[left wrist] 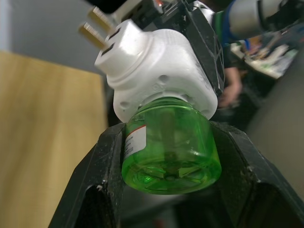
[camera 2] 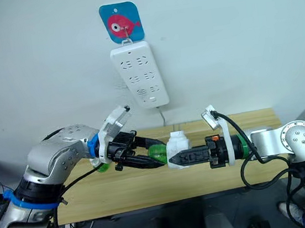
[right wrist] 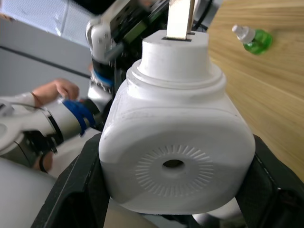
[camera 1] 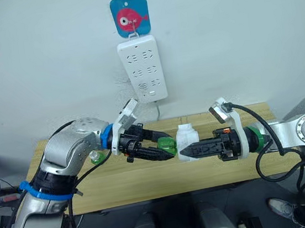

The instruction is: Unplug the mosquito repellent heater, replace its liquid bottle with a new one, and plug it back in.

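Note:
The mosquito repellent heater [camera 1: 186, 136], a rounded white unit, is held in the air over the table with my right gripper [camera 1: 184, 153] shut on its body. The right wrist view shows its face [right wrist: 175, 137] with the round vent hole. Its two metal prongs [left wrist: 95, 26] are bare, out of any socket. A green liquid bottle [left wrist: 171, 147] has its neck inside the heater's underside, and my left gripper [camera 1: 168, 148] is shut on this bottle [camera 1: 167, 144]. A second green bottle [camera 1: 95, 157] with a white cap stands on the table behind my left arm.
A long white power strip [camera 1: 142, 68] hangs on the wall under a blue fish hook [camera 1: 129, 16], its cable dropping behind the wooden table [camera 1: 149, 181]. A person's hand [right wrist: 57, 90] shows beyond the arms in the right wrist view.

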You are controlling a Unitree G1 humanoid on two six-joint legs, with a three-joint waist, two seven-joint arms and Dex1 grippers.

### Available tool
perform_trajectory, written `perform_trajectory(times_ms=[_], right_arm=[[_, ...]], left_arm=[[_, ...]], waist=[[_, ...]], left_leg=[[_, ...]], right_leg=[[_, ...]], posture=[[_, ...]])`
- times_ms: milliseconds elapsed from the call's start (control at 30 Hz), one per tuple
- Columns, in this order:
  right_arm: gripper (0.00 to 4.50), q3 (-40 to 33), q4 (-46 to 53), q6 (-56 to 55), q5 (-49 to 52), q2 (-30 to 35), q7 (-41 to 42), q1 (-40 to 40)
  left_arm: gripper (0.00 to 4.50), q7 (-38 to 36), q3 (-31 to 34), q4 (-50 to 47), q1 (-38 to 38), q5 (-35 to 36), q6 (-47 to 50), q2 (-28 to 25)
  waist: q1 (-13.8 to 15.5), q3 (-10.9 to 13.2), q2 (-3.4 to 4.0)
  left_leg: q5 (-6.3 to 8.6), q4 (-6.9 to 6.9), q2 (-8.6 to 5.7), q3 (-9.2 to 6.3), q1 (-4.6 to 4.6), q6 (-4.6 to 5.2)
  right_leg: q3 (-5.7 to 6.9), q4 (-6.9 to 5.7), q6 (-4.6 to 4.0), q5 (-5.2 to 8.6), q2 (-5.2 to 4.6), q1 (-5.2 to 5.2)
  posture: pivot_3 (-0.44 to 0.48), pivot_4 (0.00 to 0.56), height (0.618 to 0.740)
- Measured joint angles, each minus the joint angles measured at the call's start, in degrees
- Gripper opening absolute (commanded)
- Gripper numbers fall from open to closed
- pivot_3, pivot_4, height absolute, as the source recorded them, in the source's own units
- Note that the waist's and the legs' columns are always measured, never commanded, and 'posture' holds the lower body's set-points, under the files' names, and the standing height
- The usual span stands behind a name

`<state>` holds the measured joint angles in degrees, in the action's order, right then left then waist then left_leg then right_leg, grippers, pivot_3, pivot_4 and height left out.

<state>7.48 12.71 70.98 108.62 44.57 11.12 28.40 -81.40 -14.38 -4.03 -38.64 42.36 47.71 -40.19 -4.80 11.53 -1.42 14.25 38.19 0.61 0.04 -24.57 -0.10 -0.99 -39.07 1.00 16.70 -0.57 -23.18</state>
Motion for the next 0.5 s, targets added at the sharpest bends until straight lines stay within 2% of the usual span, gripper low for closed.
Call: perform_trajectory(times_ms=[67,133,167,233,300,333,500], right_arm=[[2.99,0.0,0.0,-0.8,0.0,0.2,0.0,-0.1],[2.99,-0.1,-0.2,-1.8,0.0,0.8,-0.1,-0.4],[2.99,-0.1,-0.6,-2.1,0.0,0.7,-0.1,-0.5],[2.99,-0.1,-1.1,-2.7,0.0,0.7,-0.1,-1.0],[2.99,-0.5,-1.6,-3.1,0.4,0.6,0.0,-1.2],[2.99,-1.1,-1.9,-3.1,1.2,0.5,0.5,-1.4],[2.99,-1.7,-2.1,-3.0,2.4,0.5,1.2,-1.6]], left_arm=[[2.27,-0.5,0.0,1.4,-0.7,-0.5,-0.7,0.7],[3.02,-0.4,0.1,2.5,-0.7,-2.5,-4.5,2.1],[3.16,-0.4,0.1,2.5,-0.4,-4.4,-8.5,2.6],[3.73,-0.4,0.2,2.6,1.0,-8.8,-17.8,2.8],[3.75,0.6,1.1,3.4,4.5,-14.1,-29.4,3.5],[3.75,3.5,3.1,5.1,8.7,-18.4,-39.9,5.2],[3.75,9.7,6.8,8.4,17.2,-25.3,-63.0,10.6]], waist=[[0.0,0.0,-0.01],[0.0,0.0,-0.02],[0.0,0.0,-0.02],[0.0,0.0,-0.01],[0.0,0.0,0.01],[0.0,0.0,0.03],[0.5,0.0,0.00]], left_leg=[[0.00,0.00,0.01,0.00,0.00,0.00],[0.00,-0.01,0.02,-0.01,0.00,0.00],[0.00,-0.02,0.03,0.00,0.00,0.00],[0.00,-0.03,0.03,0.04,0.00,0.00],[0.00,-0.05,0.05,0.10,0.03,0.00],[0.00,-0.06,0.05,0.12,0.04,0.00],[0.00,0.01,-0.07,0.09,-0.07,0.00]], right_leg=[[0.00,0.00,0.00,0.00,-0.02,0.00],[0.01,0.01,-0.01,0.00,-0.04,-0.01],[0.00,0.01,-0.01,0.00,-0.04,-0.01],[-0.04,0.02,-0.02,-0.01,-0.05,-0.01],[-0.09,0.02,-0.03,-0.01,-0.07,-0.02],[-0.10,0.03,-0.04,-0.02,-0.11,-0.02],[0.02,0.04,-0.04,-0.03,-0.33,-0.03]], posture=[[-0.134,0.202,0.740],[-0.135,0.201,0.740],[-0.136,0.201,0.740],[-0.136,0.199,0.740],[-0.136,0.198,0.740],[-0.135,0.197,0.740],[-0.128,0.195,0.740]])
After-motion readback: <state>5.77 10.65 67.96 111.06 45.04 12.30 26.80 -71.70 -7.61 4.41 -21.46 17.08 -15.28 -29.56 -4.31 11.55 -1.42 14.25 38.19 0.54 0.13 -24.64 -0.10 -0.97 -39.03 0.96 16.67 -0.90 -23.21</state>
